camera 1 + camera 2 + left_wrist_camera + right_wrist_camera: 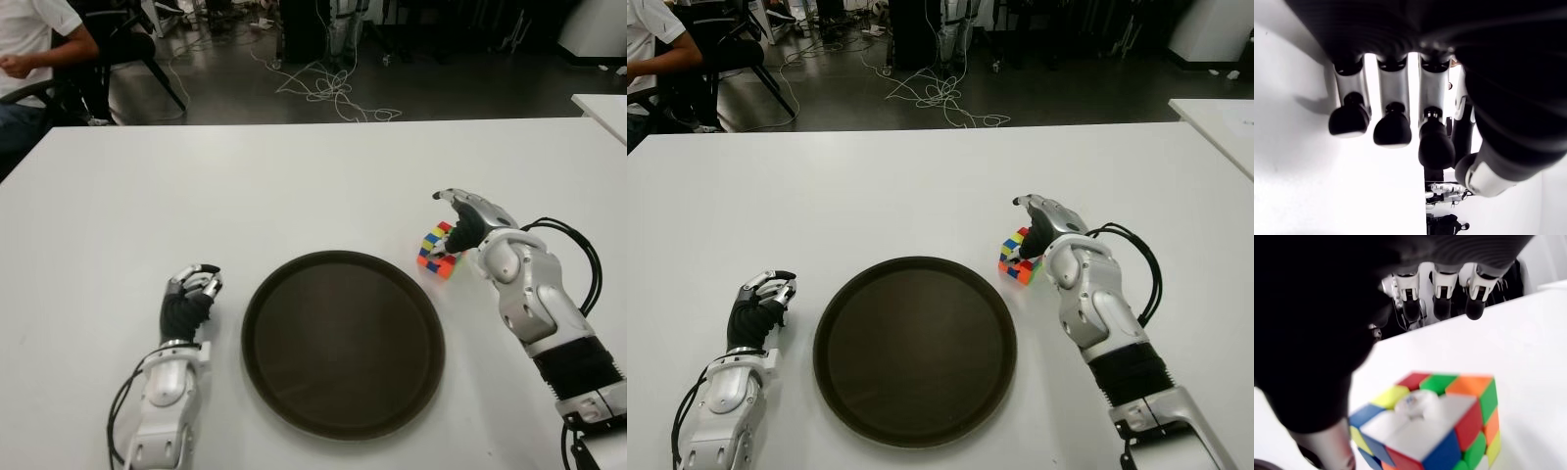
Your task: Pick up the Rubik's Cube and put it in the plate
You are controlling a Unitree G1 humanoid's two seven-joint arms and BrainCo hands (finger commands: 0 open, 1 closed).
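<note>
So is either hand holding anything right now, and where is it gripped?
Nothing is held. The right hand is open over the Rubik's Cube; the left hand, left of the plate, is curled and holds nothing.

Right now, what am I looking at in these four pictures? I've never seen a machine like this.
It is a humanoid robot with two many-fingered hands. Two pictures come from cameras in its head, looking down at a white table; the other two sit on its wrists. A dark round plate lies between the hands. The right hand hovers open over a cube beside the plate, not gripping it. The left hand, left of the plate, is curled and empty. A person sits behind.
</note>
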